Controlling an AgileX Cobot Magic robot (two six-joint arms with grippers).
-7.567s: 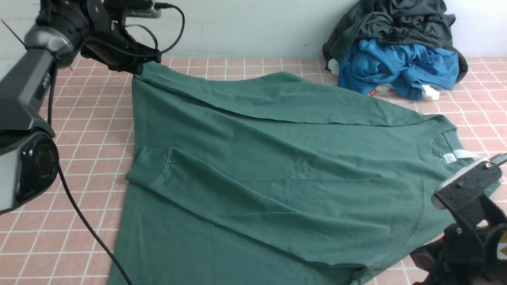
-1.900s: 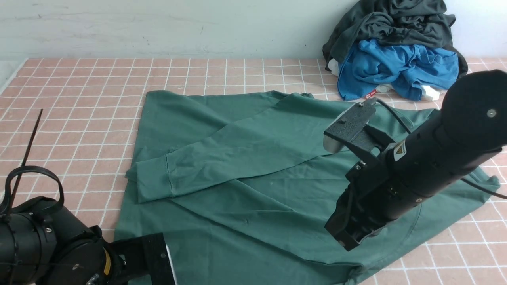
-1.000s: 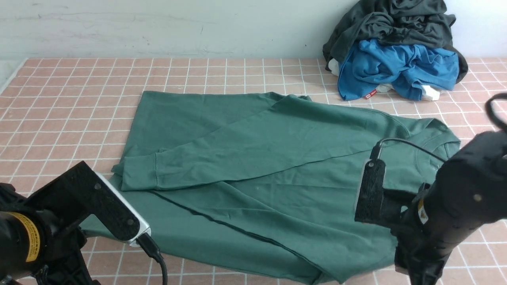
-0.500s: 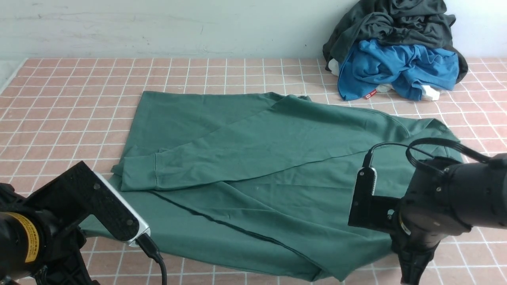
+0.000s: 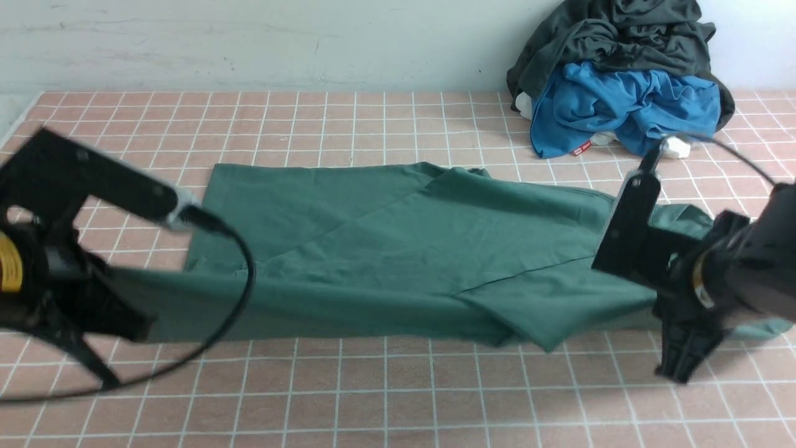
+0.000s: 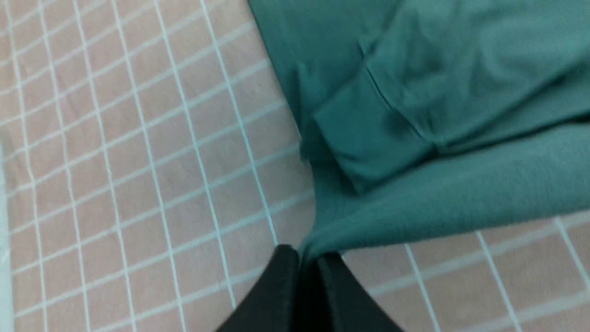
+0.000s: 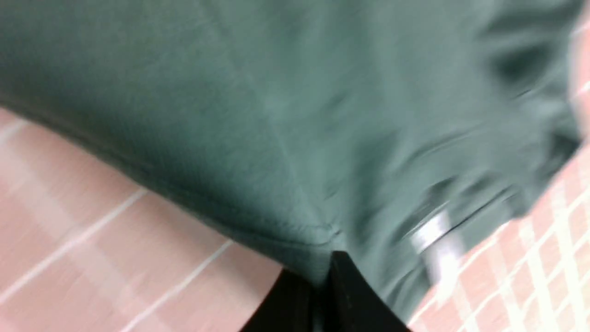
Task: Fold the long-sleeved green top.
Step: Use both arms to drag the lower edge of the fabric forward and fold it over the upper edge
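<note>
The left gripper (image 6: 302,263) has its jaws pressed together on a near corner of the green long-sleeved top (image 5: 385,249), at about 8 o'clock in the front view. The right gripper (image 7: 322,276), at about 4 o'clock, is likewise clamped on the top's near edge. The top stretches between them across the pink tiled surface (image 5: 373,398), with a sleeve cuff (image 6: 368,138) folded onto the body. A pale wall (image 5: 249,43) runs behind. At 1 o'clock a bright blue garment (image 5: 622,109) lies heaped under a dark grey garment (image 5: 609,37), apart from the top.

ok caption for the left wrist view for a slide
Left jaws shut on an edge of the green long-sleeved top over the pink tiled surface.
</note>
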